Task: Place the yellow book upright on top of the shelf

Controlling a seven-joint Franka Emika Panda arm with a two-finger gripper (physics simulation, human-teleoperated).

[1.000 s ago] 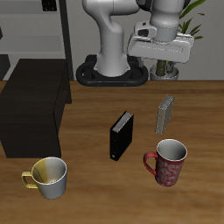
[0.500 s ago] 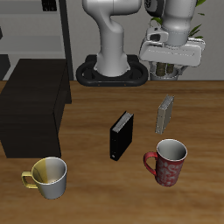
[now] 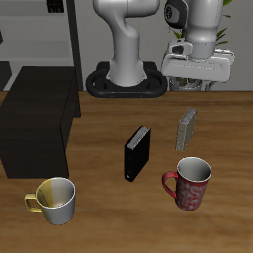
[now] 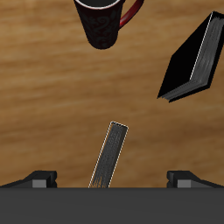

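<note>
Two mugs, yellow (image 3: 55, 200) and red (image 3: 191, 183), sit nearest the desk's (image 3: 99, 148) front edge. Behind them I see the black book (image 3: 137, 151), then the yellow book (image 3: 186, 128) upright. My gripper (image 3: 197, 79) has drifted sideways above it, fingers (image 4: 41, 179) spread, empty. To the left sits the shelf (image 3: 35, 117).

1. the gripper (image 3: 192, 85) hangs above the yellow book (image 3: 186, 128), apart from it.
2. the yellow book stands upright behind the black book (image 3: 137, 151) and red mug (image 3: 189, 183).
3. the shelf (image 3: 36, 128) sits well apart.
</note>
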